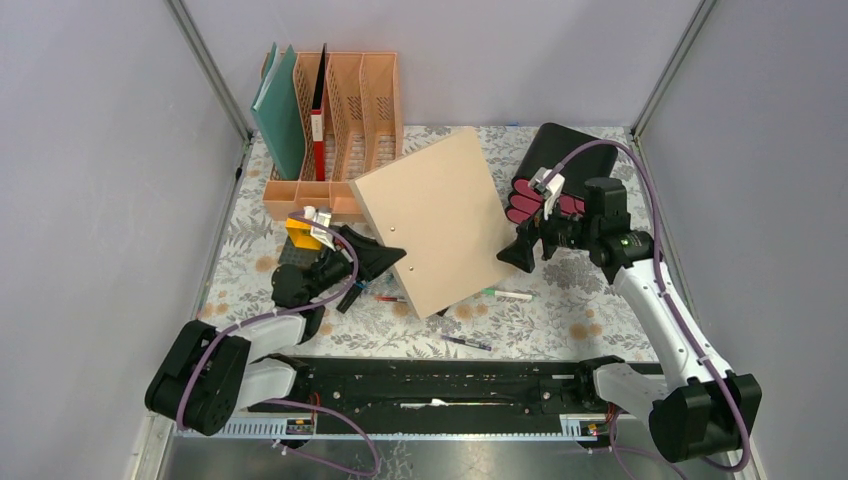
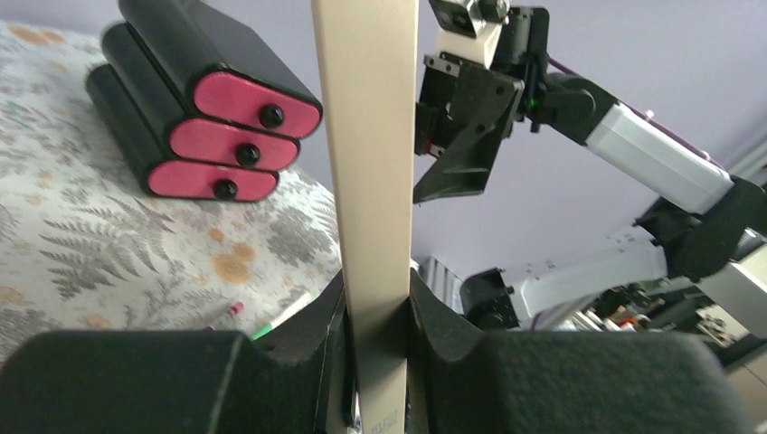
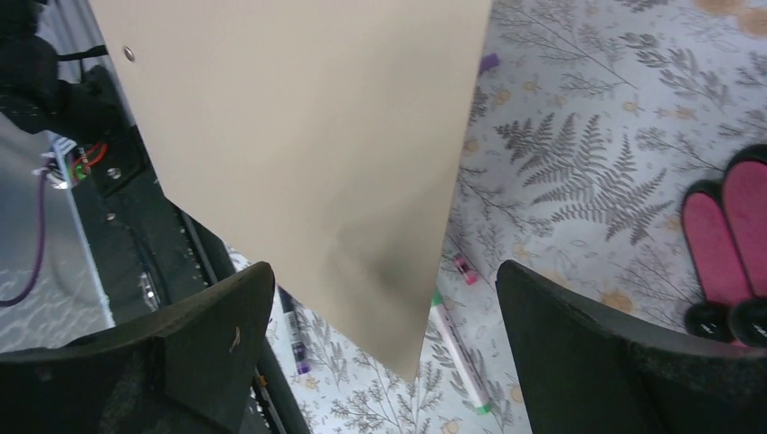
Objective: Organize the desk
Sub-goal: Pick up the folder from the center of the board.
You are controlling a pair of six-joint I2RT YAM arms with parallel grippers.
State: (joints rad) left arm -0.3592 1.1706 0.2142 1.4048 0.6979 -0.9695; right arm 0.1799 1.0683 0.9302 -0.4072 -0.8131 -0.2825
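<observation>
**Top view.** The bench (image 1: 560, 320), covered in fern-printed cloth, fills the floor of the grey-walled enclosure beyond the arm bases. The left gripper (image 1: 385, 258) has its jaws clamped on the near left edge of a beige folder (image 1: 440, 220), which is held tilted over the bench centre. The right gripper (image 1: 520, 252) is at the folder's right edge, jaws wide apart. A peach file rack (image 1: 350, 110) stands at the rear left. A black drawer box with pink fronts (image 1: 545, 175) lies at the rear right. A green-capped marker (image 1: 508, 294) and a purple pen (image 1: 467, 343) lie loose near the front.

**Left wrist view.** The folder appears edge-on and upright between the jaws.

**Right wrist view.** The folder's corner hangs between the spread jaws. Whether it touches either one is unclear.
</observation>
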